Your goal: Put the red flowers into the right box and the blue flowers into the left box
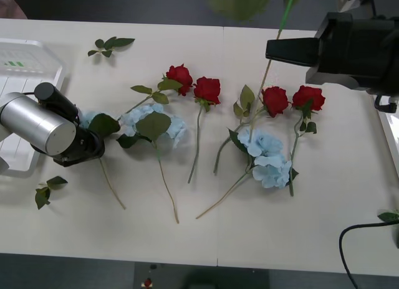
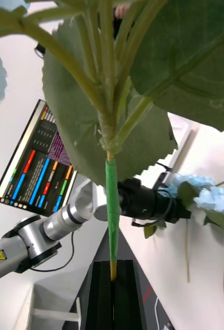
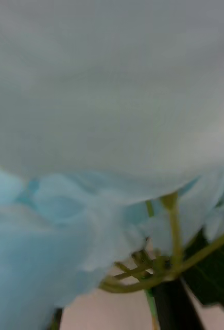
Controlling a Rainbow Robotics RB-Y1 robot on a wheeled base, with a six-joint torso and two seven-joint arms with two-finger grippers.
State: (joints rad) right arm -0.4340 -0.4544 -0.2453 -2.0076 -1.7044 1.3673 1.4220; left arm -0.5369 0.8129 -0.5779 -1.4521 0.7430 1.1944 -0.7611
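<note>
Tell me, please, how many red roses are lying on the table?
4, in a row: one rose and a second left of centre, a third and a fourth right of centre, near the right gripper. None looks hidden.

Bright, even light — soft shadows; left wrist view blurred.

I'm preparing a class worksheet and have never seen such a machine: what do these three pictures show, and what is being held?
It is a two-armed robot at a white table. The wide picture looks down from above the arms. The two upright ones come from cameras on its wrists. Four red roses and blue flowers lie on the table, near a clear tray. The right end effector is shut on a leafy stem. The left end effector is right at a blue bloom.
</note>
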